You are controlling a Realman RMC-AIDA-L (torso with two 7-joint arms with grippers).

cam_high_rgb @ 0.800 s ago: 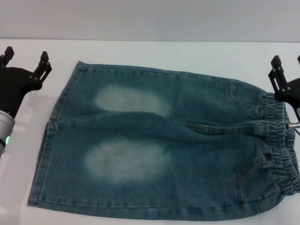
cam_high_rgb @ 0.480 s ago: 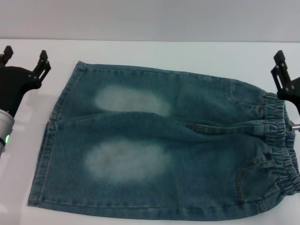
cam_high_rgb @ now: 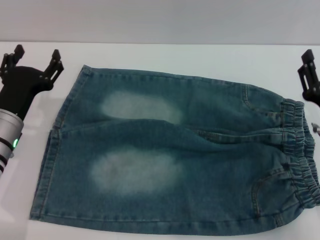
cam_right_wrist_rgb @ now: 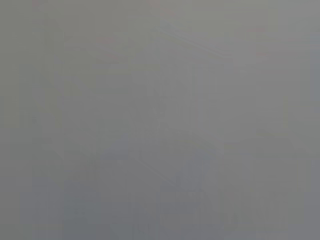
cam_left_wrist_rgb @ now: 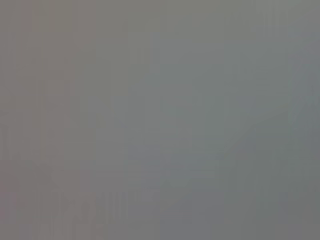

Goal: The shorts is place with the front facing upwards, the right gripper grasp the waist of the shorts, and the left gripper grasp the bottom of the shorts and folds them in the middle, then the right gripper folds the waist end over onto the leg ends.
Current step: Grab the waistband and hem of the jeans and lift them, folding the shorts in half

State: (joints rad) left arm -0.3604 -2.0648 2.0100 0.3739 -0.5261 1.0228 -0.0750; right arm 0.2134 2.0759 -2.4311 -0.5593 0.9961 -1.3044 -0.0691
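The left hand [cam_high_rgb: 36, 59] hangs wide open just beside the hem corner. The right hand [cam_high_rgb: 311, 75] sits at the frame edge near the waist [cam_high_rgb: 300, 150]; its spread cannot be told. The shorts [cam_high_rgb: 170, 155] lie flat on the white tabletop [cam_high_rgb: 200, 57]. The denim looks soft, limp and fairly heavy, so it is probably best pinched at the ruffled band and the stitched hem [cam_high_rgb: 52, 150].

A plain white table [cam_high_rgb: 200, 57] fills nearly the whole head view, its surface smooth and unmarked wherever it shows (mostly along the far side and at the two side margins). Beyond its far edge runs a flat pale grey wall [cam_high_rgb: 160, 20], meeting the tabletop in a straight line across the top of the view. Both wrist views give only a uniform grey blur with nothing to make out.
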